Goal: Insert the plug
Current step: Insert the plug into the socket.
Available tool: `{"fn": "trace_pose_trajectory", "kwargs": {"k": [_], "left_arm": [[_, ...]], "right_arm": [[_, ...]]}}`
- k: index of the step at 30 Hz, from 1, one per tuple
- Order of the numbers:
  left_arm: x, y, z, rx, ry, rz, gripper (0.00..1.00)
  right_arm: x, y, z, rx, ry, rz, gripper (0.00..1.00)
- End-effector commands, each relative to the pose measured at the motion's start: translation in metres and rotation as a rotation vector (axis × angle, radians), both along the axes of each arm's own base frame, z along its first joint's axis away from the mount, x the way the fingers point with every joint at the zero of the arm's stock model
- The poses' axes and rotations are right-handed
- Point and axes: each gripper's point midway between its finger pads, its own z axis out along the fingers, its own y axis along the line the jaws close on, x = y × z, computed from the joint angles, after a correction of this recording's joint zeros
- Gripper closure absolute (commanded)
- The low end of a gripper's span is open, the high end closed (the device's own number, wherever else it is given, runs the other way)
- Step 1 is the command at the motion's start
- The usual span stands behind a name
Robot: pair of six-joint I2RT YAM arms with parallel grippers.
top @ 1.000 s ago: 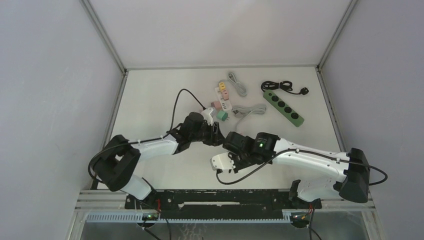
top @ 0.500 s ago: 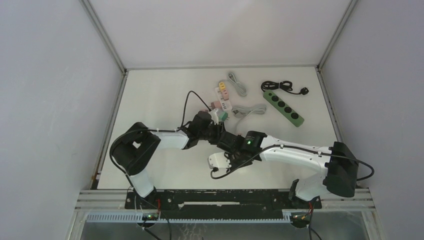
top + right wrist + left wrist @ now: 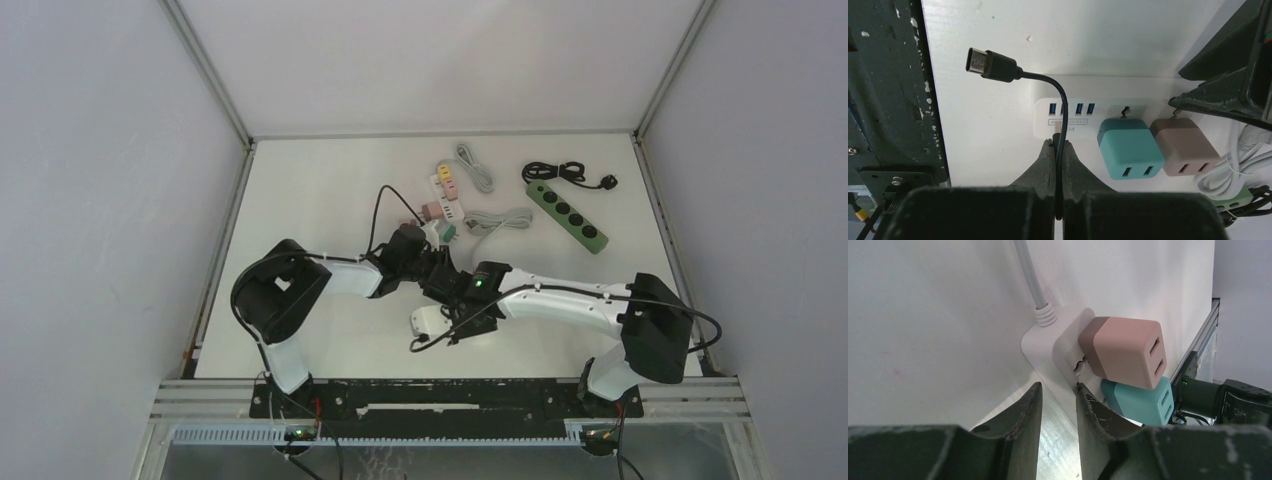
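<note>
Biggest worry fm here: R claw is pressed together on the black cable, w/ the plug mostly buried betw. the fingers. Only a small tan tip peeks out, just short of the hub face. If the grip is on soft cable rather than plug shell, I'd expect it to buckle or slide back when pushed.

The tip sits just below the row of 4 blue ports, roughly under the 2nd. I can't tell if it's lined up w/ a slot or which way up it is, so a jam on the plastic face is likely if I'm off.

The hub could skate away too. L claw is spread only a little, fingers either side of the hub's near edge, & I can't tell that it pinches anything.

Teal cube sits just beside the ports, pink cube past it. R finger may knock teal if I drift that way. The cable's free end curls up over the table & might snag.

Plug's look: small, flat, tan-brown tip w/ black cable trailing; the rest is hidden.
</note>
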Motion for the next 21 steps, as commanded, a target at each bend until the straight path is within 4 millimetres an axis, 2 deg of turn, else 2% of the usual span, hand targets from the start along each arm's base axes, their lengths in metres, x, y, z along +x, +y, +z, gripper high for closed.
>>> {"fn": "trace_pose_trajectory", "kwargs": {"k": [1,21], "left_arm": [[0.010,-0.016,0.021,-0.062,-0.038,-0.016,0.65],[0.010,-0.018,0.021,-0.067,-0.033,-0.026,0.67]], "right_arm": [[0.007,0.015,0.009,0.026,-0.024,-0.023,1.00],[0.011,0.009,-0.010,-0.069,-0.012,-0.045,1.00]]}}
